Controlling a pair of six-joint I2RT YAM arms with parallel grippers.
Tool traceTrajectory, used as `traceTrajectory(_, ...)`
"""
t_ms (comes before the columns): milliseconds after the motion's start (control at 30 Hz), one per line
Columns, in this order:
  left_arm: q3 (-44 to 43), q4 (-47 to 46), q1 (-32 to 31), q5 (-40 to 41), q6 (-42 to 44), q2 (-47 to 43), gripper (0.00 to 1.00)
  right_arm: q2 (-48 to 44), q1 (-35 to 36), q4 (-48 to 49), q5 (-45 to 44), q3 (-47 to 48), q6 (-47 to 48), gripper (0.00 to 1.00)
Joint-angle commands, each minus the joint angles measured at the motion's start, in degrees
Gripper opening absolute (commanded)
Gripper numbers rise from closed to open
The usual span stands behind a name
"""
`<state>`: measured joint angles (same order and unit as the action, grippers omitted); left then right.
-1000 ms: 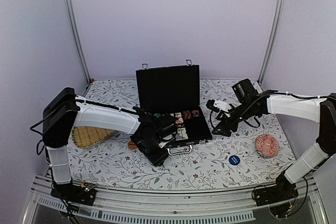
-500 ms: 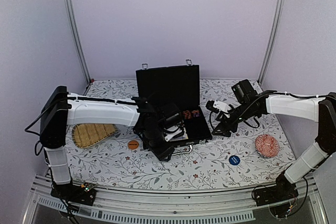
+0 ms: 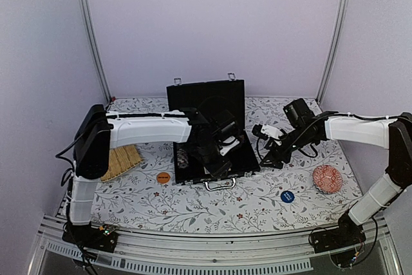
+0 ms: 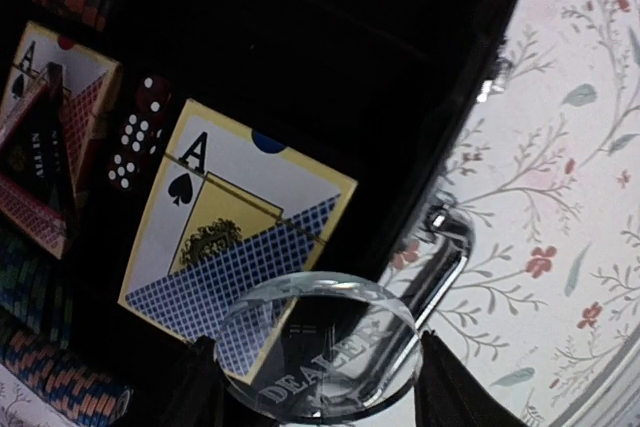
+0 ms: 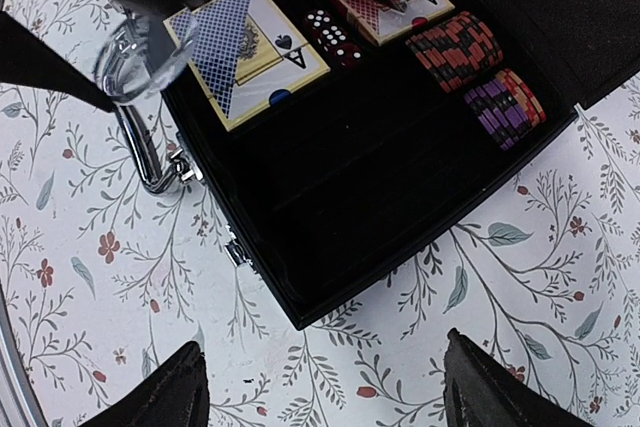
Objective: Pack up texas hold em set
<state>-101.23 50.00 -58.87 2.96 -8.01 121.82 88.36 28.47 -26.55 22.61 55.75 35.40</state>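
Note:
The black case lies open mid-table, its lid upright. Inside it are two card decks, red dice and rows of chips. My left gripper is shut on a clear dealer disc, holding it over the case's front edge near the silver handle. Open and empty, my right gripper hovers above the tablecloth just off the case's right front corner. An orange disc and a blue disc lie on the table in front of the case.
A woven straw tray sits at the left, partly behind the left arm. A red patterned bowl stands at the right. Metal frame posts rise at the table's back corners.
My left arm has moved back from just in front of the case to over the case's front, carrying the clear disc. The right arm has not moved.

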Motion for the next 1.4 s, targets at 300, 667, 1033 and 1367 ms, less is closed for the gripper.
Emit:
traceTrajectory(300,-6.28,-2.34,5.72,0.66,0.74,7.82,0.39,0.93,-0.03,0.31,-1.69,-0.99,0.90,0.81)
traceTrajectory(667,-7.06,-2.76,6.84,-1.34,1.23,10.44,0.44,2.32,-0.08,-0.22,-1.86,-0.94,1.25,0.81)
traceTrajectory(1033,-7.41,-0.62,6.75,-0.40,0.39,3.27,0.60,2.83,-0.08,-0.61,-1.61,-0.56,1.34,0.81)
traceTrajectory(1367,8.69,-2.13,7.60,1.68,-2.55,-16.33,0.65,3.20,-0.08,-0.93,-1.34,-0.40,1.51,0.81)
